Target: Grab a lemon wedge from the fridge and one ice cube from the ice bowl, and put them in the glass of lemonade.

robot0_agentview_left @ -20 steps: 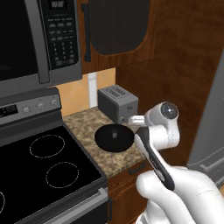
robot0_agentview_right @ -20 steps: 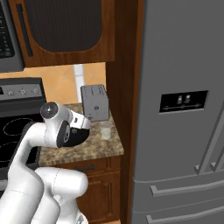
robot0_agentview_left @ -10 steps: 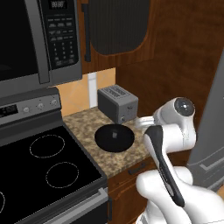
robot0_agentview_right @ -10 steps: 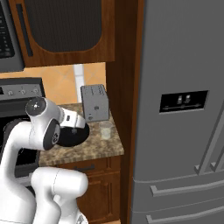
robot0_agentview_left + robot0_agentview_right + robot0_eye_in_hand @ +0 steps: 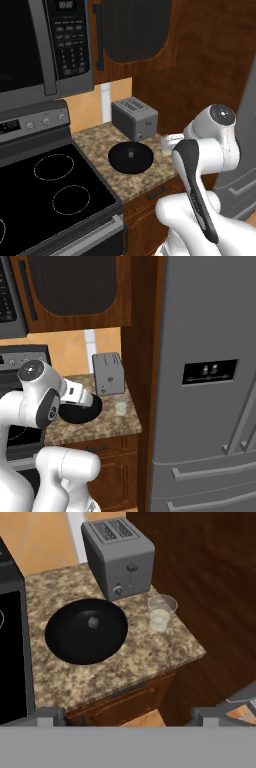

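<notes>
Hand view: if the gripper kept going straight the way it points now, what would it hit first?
Probably the speckled granite counter, near the shallow round black dish and the small clear glass of lemonade. Depth is unclear, so the dish's edge could come first.

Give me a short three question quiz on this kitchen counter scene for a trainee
1. True or false: the ice cube lies in the ice bowl.
2. What stands nearest the glass of lemonade? A) toaster B) stove top C) microwave
3. Fill in: the fridge doors are ____.

Key: 1 true. 2 A. 3 shut.
</notes>
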Tool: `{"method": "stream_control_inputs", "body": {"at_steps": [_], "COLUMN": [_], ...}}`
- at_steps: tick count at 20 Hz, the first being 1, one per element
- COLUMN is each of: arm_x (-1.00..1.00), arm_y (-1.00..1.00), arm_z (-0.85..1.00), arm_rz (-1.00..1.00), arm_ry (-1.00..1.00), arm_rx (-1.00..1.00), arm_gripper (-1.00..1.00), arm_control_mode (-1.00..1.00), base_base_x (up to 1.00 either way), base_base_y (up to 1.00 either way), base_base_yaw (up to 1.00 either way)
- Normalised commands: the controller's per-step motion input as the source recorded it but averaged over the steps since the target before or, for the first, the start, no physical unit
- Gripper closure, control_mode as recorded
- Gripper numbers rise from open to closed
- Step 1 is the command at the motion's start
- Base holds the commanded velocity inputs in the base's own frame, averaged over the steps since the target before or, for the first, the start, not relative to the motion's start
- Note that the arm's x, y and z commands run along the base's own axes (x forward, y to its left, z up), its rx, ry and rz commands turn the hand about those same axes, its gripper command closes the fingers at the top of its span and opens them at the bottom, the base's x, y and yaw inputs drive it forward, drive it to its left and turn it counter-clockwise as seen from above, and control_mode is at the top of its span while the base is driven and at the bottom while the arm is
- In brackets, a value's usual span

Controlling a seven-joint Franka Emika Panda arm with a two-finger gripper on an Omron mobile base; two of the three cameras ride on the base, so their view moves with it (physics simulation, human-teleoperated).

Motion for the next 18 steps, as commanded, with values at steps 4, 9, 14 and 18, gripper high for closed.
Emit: {"method": "stream_control_inputs", "body": {"at_steps": [4,9,14,18], "arm_x": [-0.82,0.37,0.39,-0.05], "arm_y": [-0.07,-0.03,-0.01,-0.02], "arm_z": [-0.10,-0.01,-0.03,-0.03], "arm_rz": [0.00,0.02,0.05,0.03], "arm_ry": [0.00,0.00,0.00,0.00], "arm_rx": [0.00,0.01,0.00,0.00], "arm_gripper": [-1.00,-1.00,-1.00,-1.00], "arm_control_mode": [-1.00,-1.00,-1.00,1.00], "base_base_x": [0.00,0.00,0.00,-0.18], "base_base_y": [0.00,0.00,0.00,-0.03], "base_base_yaw": [0.00,0.00,0.00,0.01]}}
